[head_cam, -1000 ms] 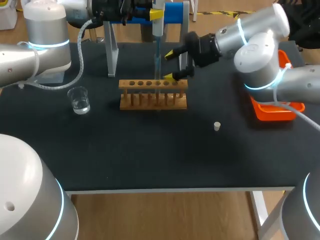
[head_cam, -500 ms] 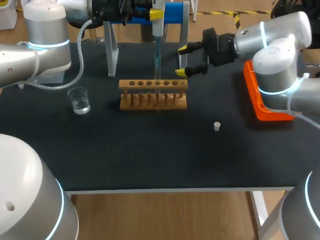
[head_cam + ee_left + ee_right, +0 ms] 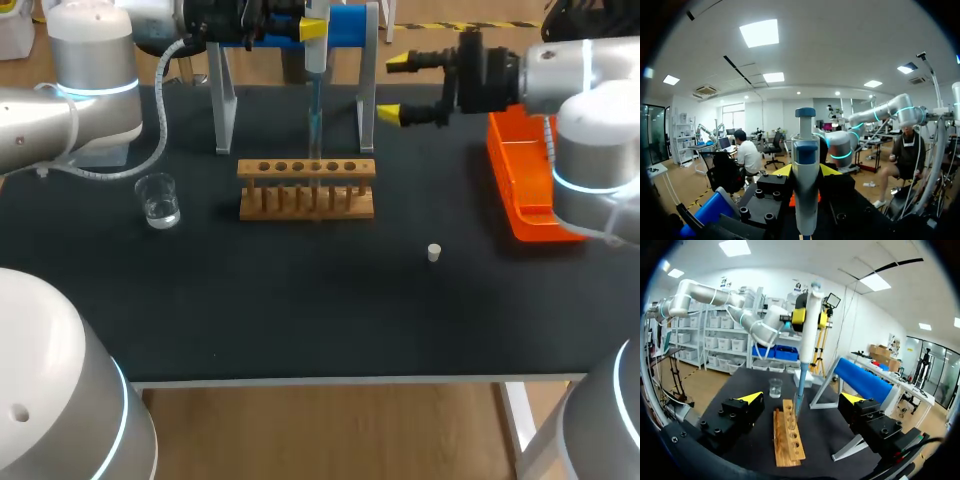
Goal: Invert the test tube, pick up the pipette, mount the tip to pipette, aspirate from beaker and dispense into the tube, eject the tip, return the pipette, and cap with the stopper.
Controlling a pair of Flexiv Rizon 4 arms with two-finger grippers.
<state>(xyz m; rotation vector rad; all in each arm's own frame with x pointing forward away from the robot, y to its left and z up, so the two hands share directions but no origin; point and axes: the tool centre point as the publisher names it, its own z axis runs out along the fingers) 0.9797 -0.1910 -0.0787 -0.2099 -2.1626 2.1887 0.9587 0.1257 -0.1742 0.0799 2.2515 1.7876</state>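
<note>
Left gripper clamps pipette, upper centre. Right gripper gapes, empty. Stopper looks light and small: pinch its sides.

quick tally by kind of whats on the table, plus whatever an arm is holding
beaker: 1
wooden rack: 1
test tube: 1
stopper: 1
orange tray: 1
stand: 1
pipette, held in the left pincer: 1
total: 7
</note>
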